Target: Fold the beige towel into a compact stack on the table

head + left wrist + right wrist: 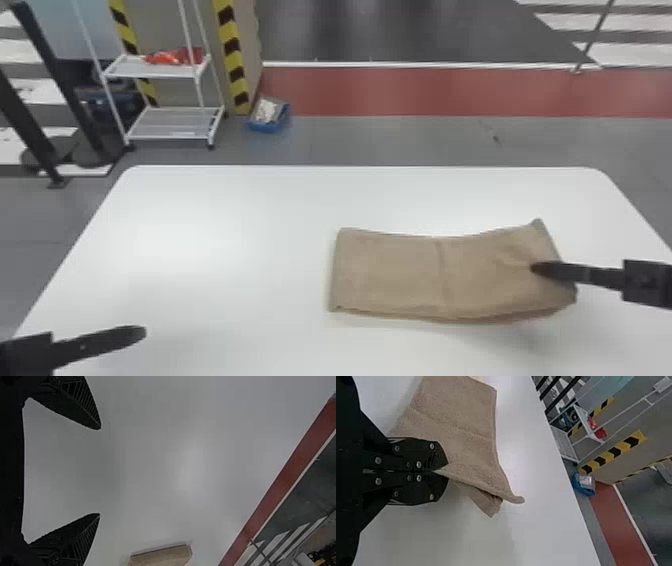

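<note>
The beige terry towel, folded into a long, flat strip (390,272), lies crosswise on the right-hand part of the white table with rounded corners (200,220), short of its far edge. Its left end rests flat, with a crease running across the middle. On the right, that towel has its far corner peaked up, and this end seems to be held a little off the surface, though I can't quite make out its underside.

The black right gripper (539,269) reaches in from the right side, nearly level, pointing inward across the table. In the right wrist view its two flat fingers (431,453) are clamped together on the towel's edge, a loose flap and corner hanging out beyond the tips.

Over on the left, the matching black left gripper (134,332) hovers just inside the table's left edge, tilted slightly towards the far side, well apart from the towel. Its fingers (85,413) are spread wide, with nothing between them.
</note>
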`<state>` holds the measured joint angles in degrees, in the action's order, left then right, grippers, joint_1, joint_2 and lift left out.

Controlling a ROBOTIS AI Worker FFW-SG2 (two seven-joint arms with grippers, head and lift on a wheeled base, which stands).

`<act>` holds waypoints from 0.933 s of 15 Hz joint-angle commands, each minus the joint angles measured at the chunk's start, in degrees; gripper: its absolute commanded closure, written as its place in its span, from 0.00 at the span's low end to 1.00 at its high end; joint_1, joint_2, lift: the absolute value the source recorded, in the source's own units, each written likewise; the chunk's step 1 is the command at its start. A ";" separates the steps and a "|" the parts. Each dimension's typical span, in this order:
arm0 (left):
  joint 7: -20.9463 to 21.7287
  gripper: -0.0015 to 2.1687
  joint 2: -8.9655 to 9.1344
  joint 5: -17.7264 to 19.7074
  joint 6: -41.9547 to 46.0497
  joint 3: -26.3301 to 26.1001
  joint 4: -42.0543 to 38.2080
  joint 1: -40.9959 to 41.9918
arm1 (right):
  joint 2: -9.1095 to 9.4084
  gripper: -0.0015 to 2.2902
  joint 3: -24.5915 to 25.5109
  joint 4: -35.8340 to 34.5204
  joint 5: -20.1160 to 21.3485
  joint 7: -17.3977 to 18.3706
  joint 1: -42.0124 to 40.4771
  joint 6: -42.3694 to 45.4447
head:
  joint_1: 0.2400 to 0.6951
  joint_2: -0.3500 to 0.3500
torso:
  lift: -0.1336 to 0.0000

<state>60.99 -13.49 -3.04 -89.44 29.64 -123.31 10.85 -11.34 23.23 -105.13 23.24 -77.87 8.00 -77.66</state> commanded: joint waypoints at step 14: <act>-35.59 0.03 10.41 26.68 61.88 -0.72 0.18 12.36 | 8.27 0.66 -4.77 -7.72 -3.11 -0.45 6.86 -12.42 | 1.00 0.71 | 0.07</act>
<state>25.18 -3.42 23.63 -27.67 29.13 -123.59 23.13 -4.42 19.88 -112.84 19.79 -77.87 13.70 -89.83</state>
